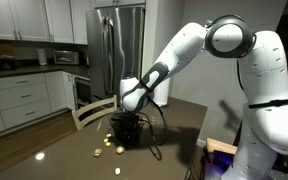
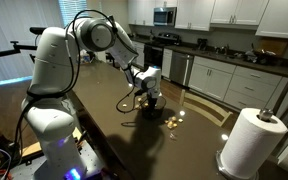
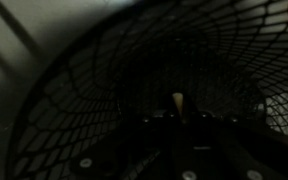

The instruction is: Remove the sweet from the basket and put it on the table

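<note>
Black mesh of the basket [image 3: 74, 80] fills the wrist view. A small pale thing low inside it may be the sweet [image 3: 177, 100], but it is too dark to be sure. The gripper [image 1: 131, 115] is down in the basket, and its jaws are nearly closed. A finger could snag the mesh, dragging or tipping the basket on the table [image 1: 54, 150]. The exterior views show loose sweets [image 1: 118, 151] beside the basket.
</note>
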Robot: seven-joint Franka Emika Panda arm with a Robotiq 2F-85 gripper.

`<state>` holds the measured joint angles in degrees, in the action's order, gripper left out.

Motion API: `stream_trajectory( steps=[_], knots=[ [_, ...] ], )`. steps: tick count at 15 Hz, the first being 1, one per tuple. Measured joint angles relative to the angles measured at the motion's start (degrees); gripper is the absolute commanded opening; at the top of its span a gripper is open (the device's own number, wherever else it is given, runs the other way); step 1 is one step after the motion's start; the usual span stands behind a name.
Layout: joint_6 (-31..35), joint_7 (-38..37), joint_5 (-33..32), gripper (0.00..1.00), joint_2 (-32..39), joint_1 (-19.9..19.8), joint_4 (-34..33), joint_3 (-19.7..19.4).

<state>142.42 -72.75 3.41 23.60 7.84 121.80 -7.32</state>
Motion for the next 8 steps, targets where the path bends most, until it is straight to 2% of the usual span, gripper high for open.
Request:
stream_trajectory(
  steps=[4, 8],
  knots=[
    [0.00, -0.11, -0.16, 0.06, -0.22, 0.04, 0.03, -0.01],
    [-0.25, -3.97, -3.70, 0.05, -2.01, 1.31, 0.22, -0.40]
  ],
)
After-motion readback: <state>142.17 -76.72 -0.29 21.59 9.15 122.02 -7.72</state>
